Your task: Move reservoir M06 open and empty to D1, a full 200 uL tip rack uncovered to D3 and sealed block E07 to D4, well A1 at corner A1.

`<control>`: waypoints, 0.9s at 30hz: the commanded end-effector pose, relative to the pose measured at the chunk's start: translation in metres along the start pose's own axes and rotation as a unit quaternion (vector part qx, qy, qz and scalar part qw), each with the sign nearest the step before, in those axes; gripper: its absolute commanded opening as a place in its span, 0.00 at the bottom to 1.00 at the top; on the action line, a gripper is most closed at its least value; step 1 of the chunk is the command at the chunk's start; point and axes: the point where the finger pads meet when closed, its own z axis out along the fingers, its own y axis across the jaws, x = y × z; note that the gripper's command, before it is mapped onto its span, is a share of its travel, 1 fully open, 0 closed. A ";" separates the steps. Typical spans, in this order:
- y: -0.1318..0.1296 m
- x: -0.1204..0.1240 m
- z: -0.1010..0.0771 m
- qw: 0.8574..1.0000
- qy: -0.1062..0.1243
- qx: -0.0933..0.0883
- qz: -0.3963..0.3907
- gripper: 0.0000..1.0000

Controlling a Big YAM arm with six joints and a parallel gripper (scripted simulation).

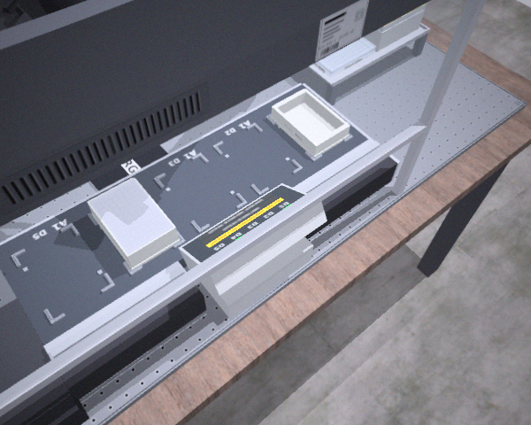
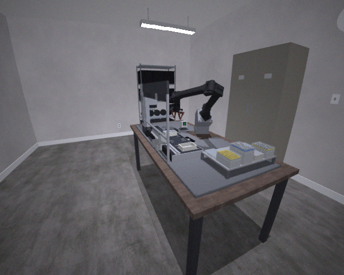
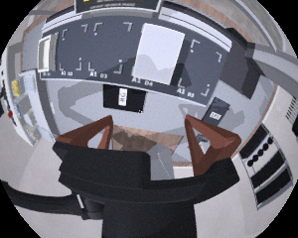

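1. The tabletop (image 2: 213, 199) carries the whole set-up: the liquid handler with its dark deck (image 1: 196, 192) in the middle, and the SHELF (image 2: 222, 170) at the near end in the exterior view.
2. On the deck, the row runs D1 to D5. In the top view D1 is at the right end, and D2, D3 and D5 show only their brackets.
3. The deep-well block (image 1: 132, 220) stands at D4, and its top is a plain pale sheet, so it looks sealed. It seems to sit inside the brackets; I cannot read its label from here.
4. The one-well reservoir (image 1: 310, 120) stands at D1, open, and its inside looks empty and white.
5. The tip racks are on the SHELF: one with a yellow plate (image 2: 228, 156), one with a blue rim (image 2: 242, 148) and one more behind (image 2: 263, 147). Which is the full 200 uL rack I cannot tell at this size.
6. The gripper (image 3: 149, 134) hangs above the tabletop just beside the deck, on the arm's side of it. Its fingers are spread to the widest, and nothing is between them.
7. My judgement: two of three items are placed. Left are the tip rack to D3 with its cover off, and the READY key.
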 end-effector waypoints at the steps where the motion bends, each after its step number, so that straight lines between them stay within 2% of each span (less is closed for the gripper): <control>1: -0.004 0.000 -0.012 0.997 -0.016 0.019 -0.073 1.00; 2: -0.008 -0.013 -0.019 0.995 -0.019 0.027 -0.095 1.00; 10: -0.006 -0.006 -0.015 0.989 -0.016 0.021 -0.145 1.00; 27: -0.006 -0.006 -0.015 0.959 -0.013 0.023 -0.283 1.00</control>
